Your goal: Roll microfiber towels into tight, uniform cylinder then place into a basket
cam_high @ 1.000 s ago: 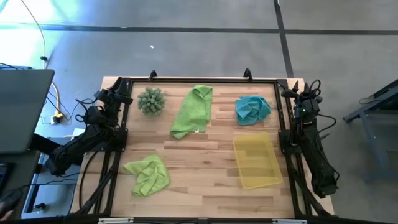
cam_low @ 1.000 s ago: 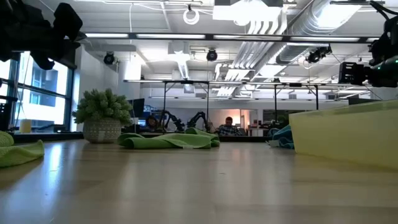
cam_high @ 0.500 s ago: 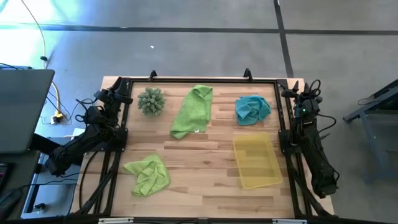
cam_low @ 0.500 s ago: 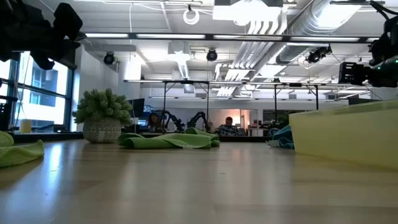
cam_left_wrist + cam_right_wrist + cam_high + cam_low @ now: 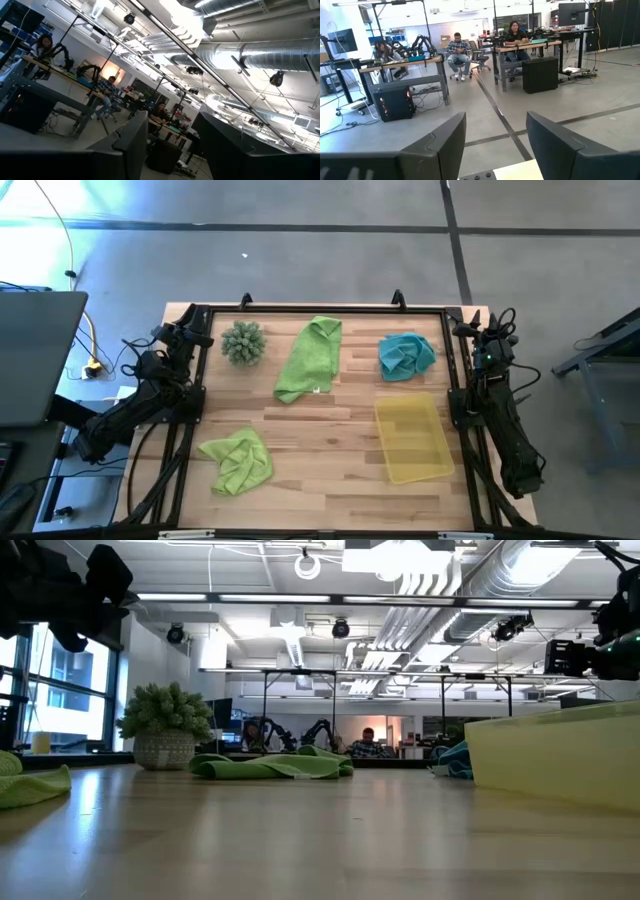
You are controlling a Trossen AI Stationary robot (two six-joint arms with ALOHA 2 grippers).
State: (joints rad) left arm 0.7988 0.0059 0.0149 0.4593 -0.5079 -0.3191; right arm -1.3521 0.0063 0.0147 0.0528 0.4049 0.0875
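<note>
On the counter (image 5: 330, 425) nothing has been rolled yet, so my read is that this is the very start: all three microfiber towels lie crumpled and the basket (image 5: 412, 440) sits with nothing in it, toward the right side near the right arm. One lime green towel (image 5: 310, 358) is stretched out long near the back middle, the second lime green towel (image 5: 238, 460) is bunched up at the front left, and the teal towel (image 5: 405, 354) is wadded at the back right, just behind the basket and not touching it as far as I can tell. A little spiky plant (image 5: 242, 342) stands at the back left, well apart from everything.

Both arms are parked at the counter's side edges. The left hand (image 5: 170, 145) has its fingers spread apart with nothing between them, aimed up into the room. Same deal for the right hand (image 5: 495, 145): fingers apart, holding nothing, looking out at the lab floor.

Next move, I reckon: reach in for one towel and flatten it before any rolling. The long green one looks easiest, since it's already half spread out.
</note>
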